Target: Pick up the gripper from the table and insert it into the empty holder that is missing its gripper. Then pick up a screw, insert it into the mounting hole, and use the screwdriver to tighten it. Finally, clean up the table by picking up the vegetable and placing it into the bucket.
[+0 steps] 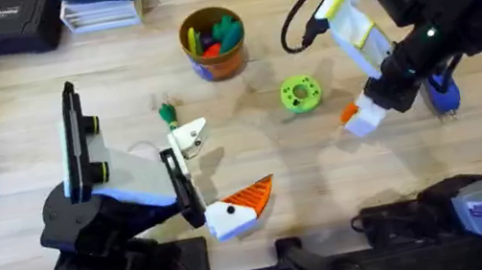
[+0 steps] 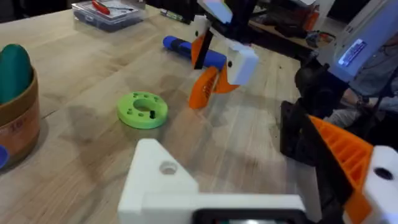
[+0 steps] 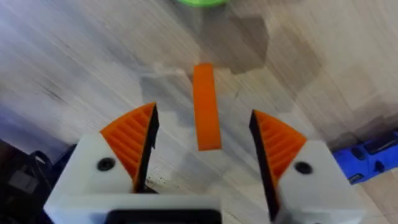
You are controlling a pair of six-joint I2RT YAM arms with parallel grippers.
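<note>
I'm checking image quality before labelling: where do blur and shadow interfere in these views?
Overhead: the right arm high under the camera looks soft, casting faint shadows on the table. Left wrist: the white holder up close is blurred. Right wrist: the orange gripper is sharp, shadow patches darken the wood around it.

**Where things sit on the table**

The small round brownish-orange cup with a yellow rim (image 1: 214, 42) stands at the back centre. Before it, to the left, lies the slender green toy vegetable (image 1: 167, 114); to the right, the round green disc with holes (image 1: 300, 93). Farther right, the small orange plastic wedge-shaped finger (image 3: 206, 115) lies on the wooden table (image 1: 326, 180), with the chunky bright blue powered screwdriver (image 1: 441, 94) just beyond it.
</note>
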